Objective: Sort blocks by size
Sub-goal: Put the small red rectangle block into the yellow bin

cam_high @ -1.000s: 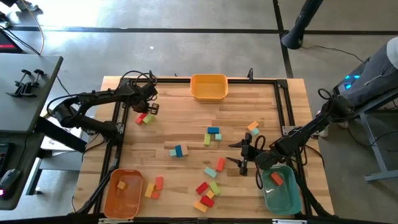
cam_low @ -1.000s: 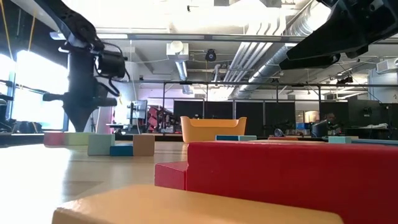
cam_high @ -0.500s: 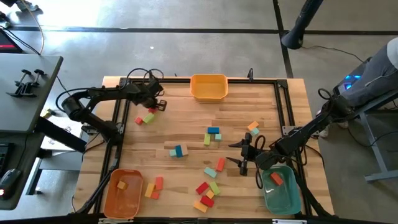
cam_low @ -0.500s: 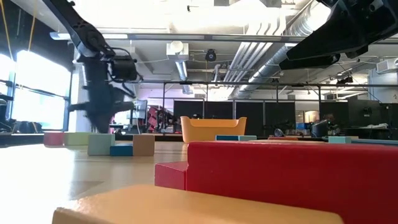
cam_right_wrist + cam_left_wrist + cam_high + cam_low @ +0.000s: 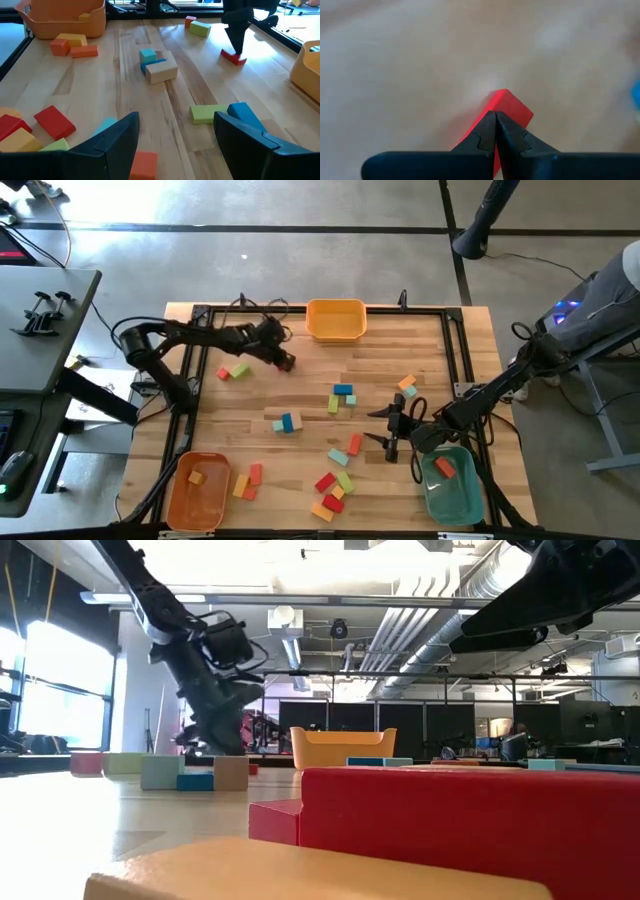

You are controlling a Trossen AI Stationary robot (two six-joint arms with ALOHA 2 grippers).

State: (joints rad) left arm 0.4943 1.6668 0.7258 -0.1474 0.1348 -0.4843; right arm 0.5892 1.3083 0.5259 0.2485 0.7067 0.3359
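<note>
**A:** What are the left gripper [image 5: 284, 361] fingers [image 5: 487, 131] doing?

**B:** Shut, with a small red block [image 5: 512, 111] at their tips, low over the surface [image 5: 300, 395] in front of the yellow bin [image 5: 336, 319]. A second ago that gripper was back by the red and green pair [image 5: 234, 370] near the left edge; it has since swung inward with the block.

**A:** So a carry is under way?

**B:** More a slide, I'd judge: one block being pushed along the table, though which bin it is bound for isn't clear.

**A:** How does the block lie?

**B:** In the left wrist view its long axis runs slantwise under the fingertips, a corner leading.

**A:** And the right arm?

**B:** The right gripper [image 5: 392, 432] waits by the teal bin [image 5: 452, 492], fingers released and spread.
</note>
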